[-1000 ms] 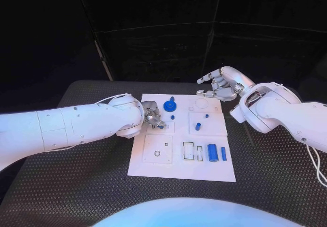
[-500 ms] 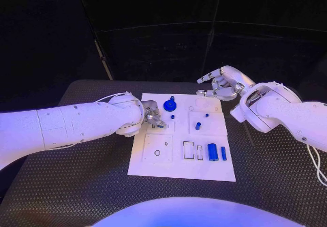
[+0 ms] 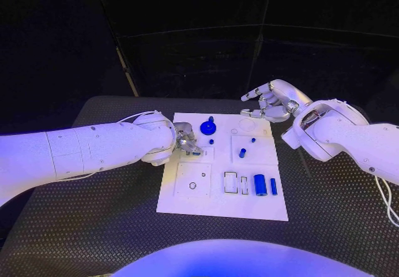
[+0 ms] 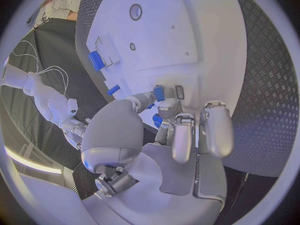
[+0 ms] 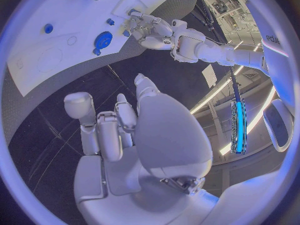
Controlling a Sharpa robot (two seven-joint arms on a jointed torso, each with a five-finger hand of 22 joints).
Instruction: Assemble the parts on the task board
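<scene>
Head view first: the left hand [image 3: 185, 142] sits left of centre, fingertips down on the upper left part of the task board [image 3: 191, 202]. From the left wrist view it pinches a small blue part [image 4: 159, 93] right beside a little slot [image 4: 179, 91] in the board, so I judge the step in hand is seating that piece. The next move probably calls for lining it up and pressing straight down without letting it tip.

The right hand [image 3: 267, 102] hovers at the upper right, off the board's far corner, fingers loosely curled with nothing in them.

On the board, a blue knob-like part [image 3: 207, 126] stands near the top edge, a short peg [image 3: 242, 153] at centre, and a blue cylinder [image 3: 260, 185] with a thinner bar [image 3: 273, 186] lies at lower right. The rectangular recesses [image 3: 230, 183] beside those look unfilled, as does the ring hole [image 3: 193, 187] to the left.
</scene>
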